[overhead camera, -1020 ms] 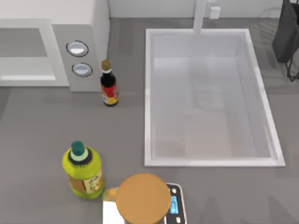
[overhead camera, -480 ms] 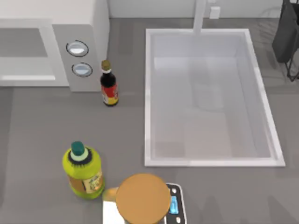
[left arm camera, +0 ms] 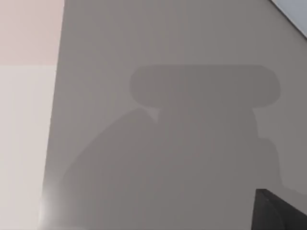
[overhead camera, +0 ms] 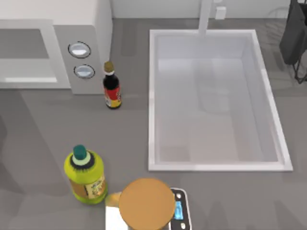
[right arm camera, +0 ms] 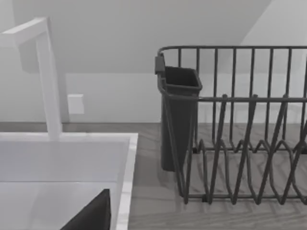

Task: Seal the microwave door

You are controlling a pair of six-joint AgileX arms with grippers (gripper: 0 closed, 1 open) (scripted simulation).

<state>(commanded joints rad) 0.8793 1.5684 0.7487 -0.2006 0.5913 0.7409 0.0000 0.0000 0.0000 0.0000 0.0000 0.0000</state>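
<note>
At the back left of the table (overhead camera: pixel 48 120), the microwave (overhead camera: pixel 103 28) is seen w/ its grey opening toward the front and the grey dial panel (overhead camera: pixel 81 60) on its right. Where the microwave door stands can't be told, but the cavity appears exposed, so the task is judged not yet done: the door is to be reached, swung round and pressed home. Soft shadows are cast on the table's left part, approx. below the oven. In the left wrist view, a dark corner taken for the left gripper (left arm camera: pixel 278 211) is seen above bare tabletop, w/ a blocky shadow under it. Whether that pincer is apart or together can't be told, and no contact w/ anything is seen. Further right, a dark sauce bottle (overhead camera: pixel 112 86) is stood just beside the dial panel. A green bottle (overhead camera: pixel 85 175), a brown disc (overhead camera: pixel 146 203) on a scale (overhead camera: pixel 180 208), the sink (overhead camera: pixel 216 166) and a dish rack (overhead camera: pixel 297 38) are found well apart from the oven. The right gripper (right arm camera: pixel 91 215) is parked near the sink and rack; its state can't be told either.
</note>
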